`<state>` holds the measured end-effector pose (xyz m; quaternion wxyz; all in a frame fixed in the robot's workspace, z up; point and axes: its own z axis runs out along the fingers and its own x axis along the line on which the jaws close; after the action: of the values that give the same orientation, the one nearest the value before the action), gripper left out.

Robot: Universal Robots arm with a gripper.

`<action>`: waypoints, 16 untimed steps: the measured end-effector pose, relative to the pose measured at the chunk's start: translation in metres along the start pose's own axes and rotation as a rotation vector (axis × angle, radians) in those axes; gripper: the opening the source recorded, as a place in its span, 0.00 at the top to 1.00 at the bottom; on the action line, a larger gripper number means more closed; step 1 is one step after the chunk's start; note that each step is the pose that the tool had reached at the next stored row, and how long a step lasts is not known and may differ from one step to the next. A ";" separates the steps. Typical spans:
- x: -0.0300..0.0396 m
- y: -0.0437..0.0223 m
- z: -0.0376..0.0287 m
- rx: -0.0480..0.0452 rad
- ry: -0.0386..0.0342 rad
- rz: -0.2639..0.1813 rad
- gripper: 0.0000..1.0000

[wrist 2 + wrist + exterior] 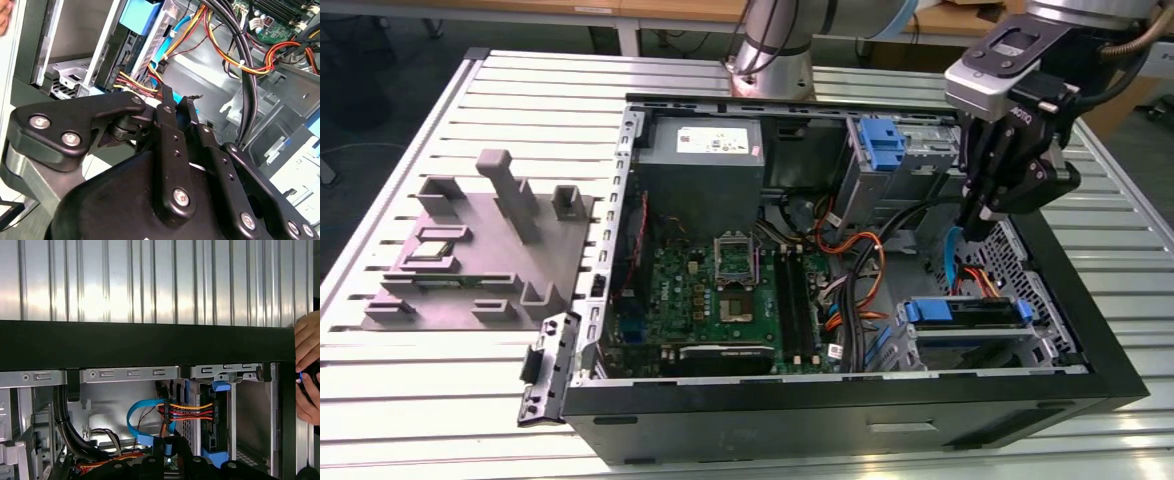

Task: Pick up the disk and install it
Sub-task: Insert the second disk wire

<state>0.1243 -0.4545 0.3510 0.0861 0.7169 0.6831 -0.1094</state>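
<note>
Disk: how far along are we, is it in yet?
Done, it seems: the disk sits in the drive bay at the exterior view's right, blue carrier showing, and cables run to it in the first wrist view. In hand: nothing; the end effector hangs slightly open and empty over the case, just above that bay. Left: whether the disk is fully seated cannot be told.

Black screw-studded gripper [181, 107], silver arm [771, 40]

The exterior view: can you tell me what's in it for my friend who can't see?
A robot arm's black tool hangs inside an open computer case on a slatted metal table, near its drive cage. A green circuit board fills the case's middle, and a grey plastic fixture sits beside it.
</note>
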 end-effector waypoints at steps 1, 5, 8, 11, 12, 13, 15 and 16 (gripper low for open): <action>0.0000 0.0000 0.0002 -0.0013 -0.0018 0.000 0.75; -0.0002 0.0001 0.0012 -0.0050 -0.0055 0.001 0.76; -0.0004 0.0001 0.0015 -0.0068 -0.0055 0.002 0.84; -0.0021 0.0001 0.0022 -0.0081 -0.0054 0.001 0.84; -0.0033 0.0002 0.0028 -0.0085 -0.0039 0.000 0.84; -0.0045 0.0002 0.0033 -0.0089 -0.0021 -0.001 0.84; -0.0072 -0.0001 0.0045 -0.0112 0.0014 -0.002 0.84; -0.0085 -0.0001 0.0051 -0.0125 0.0027 -0.003 0.84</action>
<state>0.1236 -0.4640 0.3483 0.0895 0.7154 0.6850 -0.1043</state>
